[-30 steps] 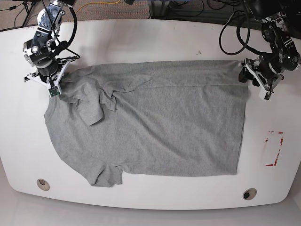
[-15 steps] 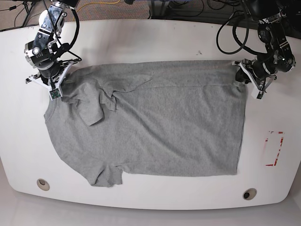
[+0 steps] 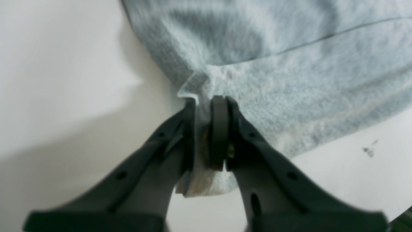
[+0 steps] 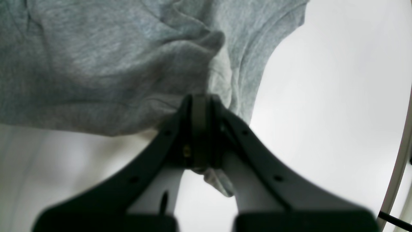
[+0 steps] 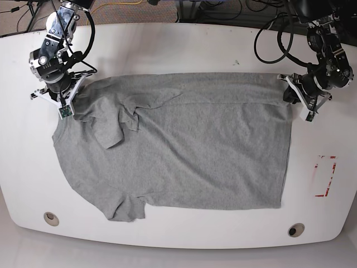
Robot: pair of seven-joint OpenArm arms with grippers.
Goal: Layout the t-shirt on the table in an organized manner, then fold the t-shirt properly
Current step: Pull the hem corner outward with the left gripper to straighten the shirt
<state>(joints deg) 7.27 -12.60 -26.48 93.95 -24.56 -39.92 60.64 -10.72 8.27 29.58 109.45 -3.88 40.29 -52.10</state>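
The light grey t-shirt (image 5: 184, 145) lies spread on the white table (image 5: 184, 50), its far edge folded over and one sleeve crumpled at the left. No lettering shows. My left gripper (image 5: 291, 92) is at the shirt's far right corner, shut on the fabric (image 3: 257, 90), its pads (image 3: 219, 129) pinching a hem fold. My right gripper (image 5: 71, 95) is at the far left corner, shut on bunched fabric (image 4: 128, 64) by the shoulder, seen between its fingers (image 4: 199, 129).
A red-outlined rectangle mark (image 5: 325, 176) is on the table at the right. Two grey grommet holes sit near the front edge (image 5: 51, 218) (image 5: 295, 229). Black cables (image 5: 273, 39) loop at the back right. Small dark marks (image 3: 368, 149) lie by the shirt.
Both arms shifted slightly. The left gripper moved a little left and to the front and closed on the corner. The shirt's far edge looks a bit tauter.
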